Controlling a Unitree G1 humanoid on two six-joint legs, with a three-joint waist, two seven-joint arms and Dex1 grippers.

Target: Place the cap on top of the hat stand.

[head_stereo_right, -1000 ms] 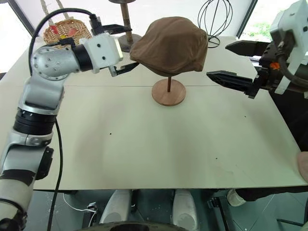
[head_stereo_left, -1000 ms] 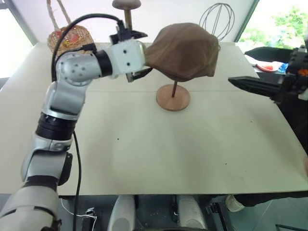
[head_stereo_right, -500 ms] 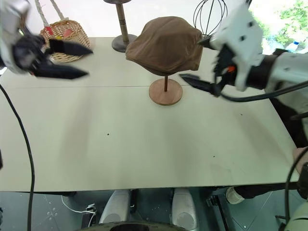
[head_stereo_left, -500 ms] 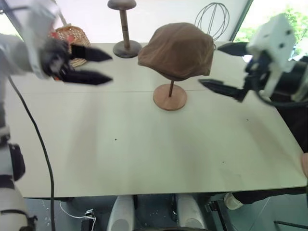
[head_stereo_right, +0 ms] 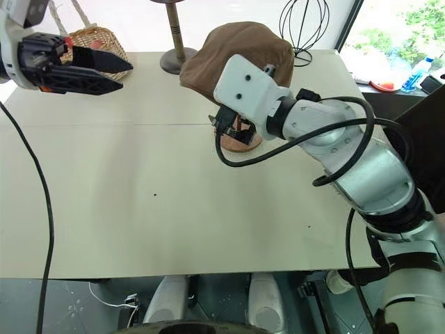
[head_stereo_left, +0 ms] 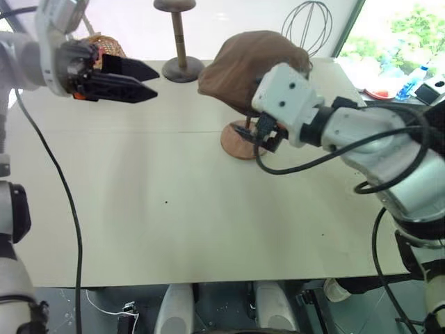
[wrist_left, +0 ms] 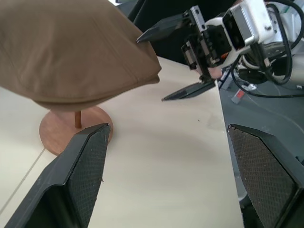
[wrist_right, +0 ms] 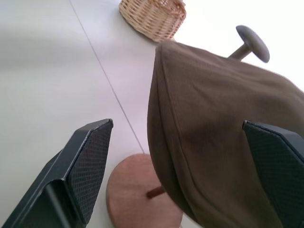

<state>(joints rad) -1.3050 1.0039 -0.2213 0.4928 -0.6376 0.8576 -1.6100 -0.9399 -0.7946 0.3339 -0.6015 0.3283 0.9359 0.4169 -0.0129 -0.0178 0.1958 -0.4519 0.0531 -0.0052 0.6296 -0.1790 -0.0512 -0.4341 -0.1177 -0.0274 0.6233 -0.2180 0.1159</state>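
The cap (head_stereo_right: 236, 50) sits draped over the top of the hat stand (wrist_left: 76, 130), whose round base rests mid-bench (head_stereo_left: 208, 223), the thin rod showing under the cap's rim. The right gripper (wrist_left: 178, 59) is close at the cap's side, jaws apart, one finger above the rim and one below, holding nothing. The left gripper (head_stereo_left: 135, 80) hangs well off to the cap's left near the wicker basket (wrist_right: 152, 16), jaws apart and empty, with a darker stand (head_stereo_left: 179, 42) and wire form (head_stereo_right: 304, 28) behind.

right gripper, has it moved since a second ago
Yes. The right gripper has come in from the table's right side to the cap on the hat stand, jaws open.
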